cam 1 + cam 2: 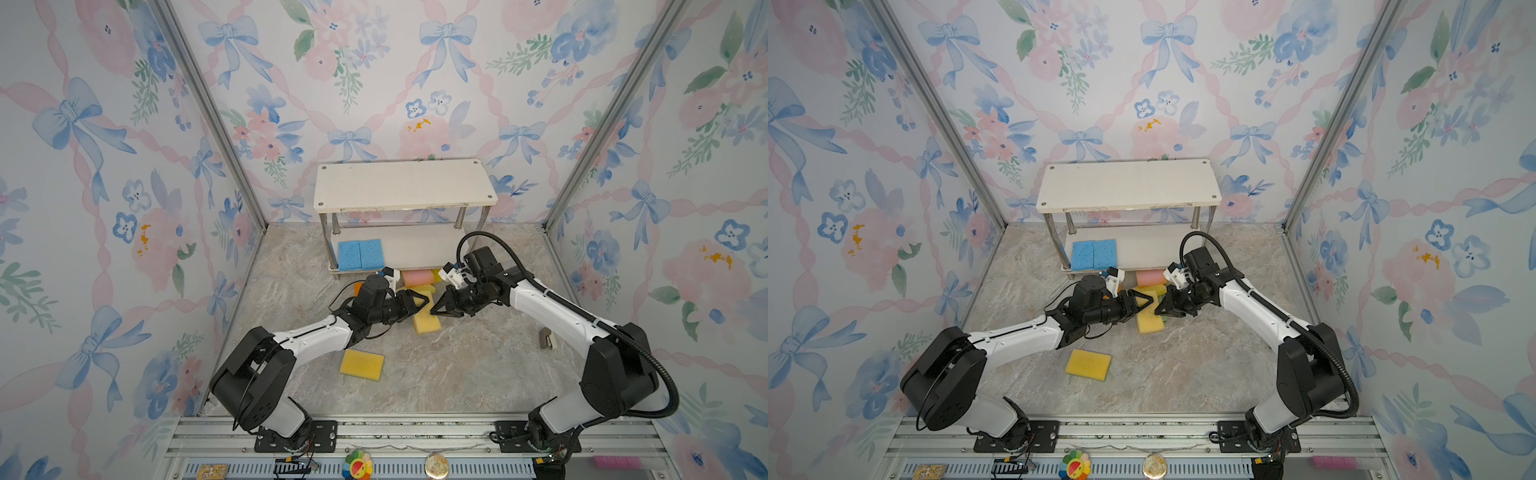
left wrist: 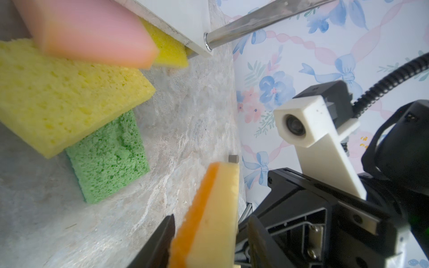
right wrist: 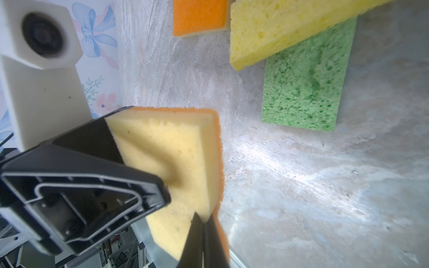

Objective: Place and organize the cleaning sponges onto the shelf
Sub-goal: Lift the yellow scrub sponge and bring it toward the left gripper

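Left gripper [image 2: 210,222]: closing on orange-backed sponge [image 2: 220,185]
Right gripper [image 3: 204,224]: pinching same sponge's edge
Risk: mistimed release could drop it

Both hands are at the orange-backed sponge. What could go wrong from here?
Left hand is closing on the orange-backed sponge and right hand clamps it; if either pulls away before the other lets go, it could tear or spring free.
The right hand pinches only one end, so the sponge may slip out.
The yellow sponge leans on the green sponge close by; a drop could scatter that pile.
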Controlling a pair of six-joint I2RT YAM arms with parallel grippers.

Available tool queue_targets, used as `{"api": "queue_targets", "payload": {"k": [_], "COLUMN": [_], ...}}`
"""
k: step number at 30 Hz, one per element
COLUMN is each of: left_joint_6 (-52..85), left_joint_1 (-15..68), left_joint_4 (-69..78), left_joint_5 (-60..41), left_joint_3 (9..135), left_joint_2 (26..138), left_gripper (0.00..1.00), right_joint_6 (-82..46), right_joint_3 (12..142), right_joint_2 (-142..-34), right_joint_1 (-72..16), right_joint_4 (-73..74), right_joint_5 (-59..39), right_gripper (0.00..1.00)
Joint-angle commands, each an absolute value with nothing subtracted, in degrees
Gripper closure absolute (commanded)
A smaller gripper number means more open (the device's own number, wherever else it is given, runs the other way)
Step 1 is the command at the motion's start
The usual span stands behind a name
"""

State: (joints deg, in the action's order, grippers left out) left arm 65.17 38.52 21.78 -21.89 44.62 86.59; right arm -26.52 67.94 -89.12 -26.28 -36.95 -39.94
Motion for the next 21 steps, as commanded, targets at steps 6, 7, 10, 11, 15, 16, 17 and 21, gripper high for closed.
{"api": "queue_targets", "payload": {"k": [6,7,10,11,15,16,17,21], "left_joint_6": [65.50,65.49,65.39,65.37,65.30,65.30,65.21,65.04], "left_joint_1": [38.50,38.54,38.18,37.99,36.31,35.70,35.11,33.02], "left_joint_4": [23.09,23.11,23.12,23.11,23.11,23.15,23.11,23.11], "left_joint_5": [-20.75,-20.59,-20.31,-20.22,-20.21,-20.21,-20.13,-19.84], "left_joint_3": [44.56,44.58,44.29,44.06,43.04,42.68,42.40,41.23], "left_joint_2": [86.38,86.14,85.21,84.85,82.45,81.61,80.86,78.12], "left_gripper": [0.93,0.95,1.00,1.00,1.00,1.00,1.00,1.00], "right_joint_6": [-26.57,-26.92,-28.89,-29.74,-33.71,-34.50,-35.07,-38.56], "right_joint_3": [69.11,69.03,68.28,67.97,66.61,66.56,66.53,66.45], "right_joint_2": [-87.98,-87.90,-87.33,-87.05,-85.05,-84.67,-84.41,-83.61], "right_joint_1": [-26.17,-26.11,-25.53,-25.18,-22.60,-22.03,-21.72,-22.59], "right_joint_4": [-36.47,-36.25,-34.93,-34.29,-32.85,-33.13,-33.16,-33.41], "right_joint_5": [-42.19,-42.21,-42.52,-43.00,-44.02,-44.47,-45.06,-49.89], "right_gripper": [0.93,0.90,0.72,0.65,0.42,0.40,0.39,0.37]}}
